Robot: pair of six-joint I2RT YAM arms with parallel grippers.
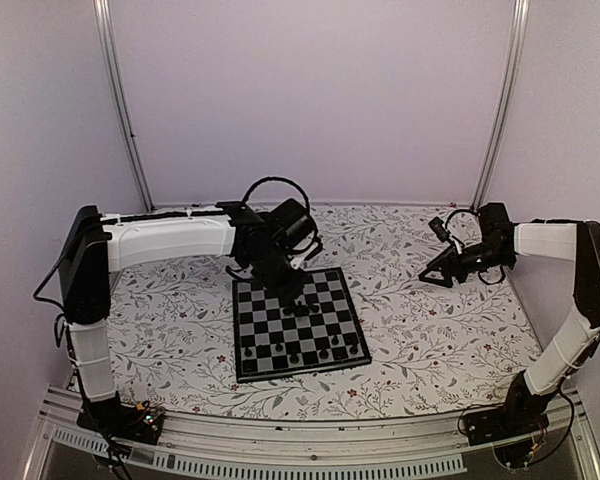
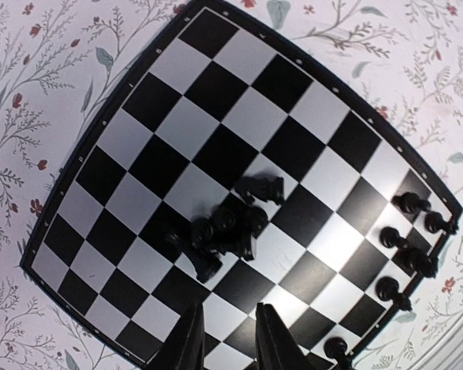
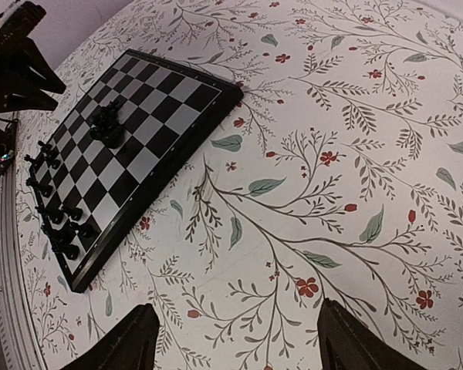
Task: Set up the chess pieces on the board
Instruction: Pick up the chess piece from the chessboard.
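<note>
Picking next piece, likely, from jumbled heap of chess pieces (image 2: 228, 227) at board (image 2: 216, 85) centre. Left claw (image 2: 228, 331) hovers at heap's 6 o'clock in wrist view, narrowly parted, empty. Best: single out outlier, pinch stem, spare neighbours. Pieces tiny, black, rounded, probably tip-prone; board flat, glossy. Right claw (image 3: 231, 339) released wide over floral desk (image 3: 355, 154), 3 o'clock of board.

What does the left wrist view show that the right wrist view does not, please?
Only the left wrist: a close view of the left end effector, fingers slightly apart and empty, above the board. Only the right wrist: the right end effector wide open over the floral cover, plus the left arm. Both: the heaped chess pieces mid-board and the row of pieces along one edge.
</note>
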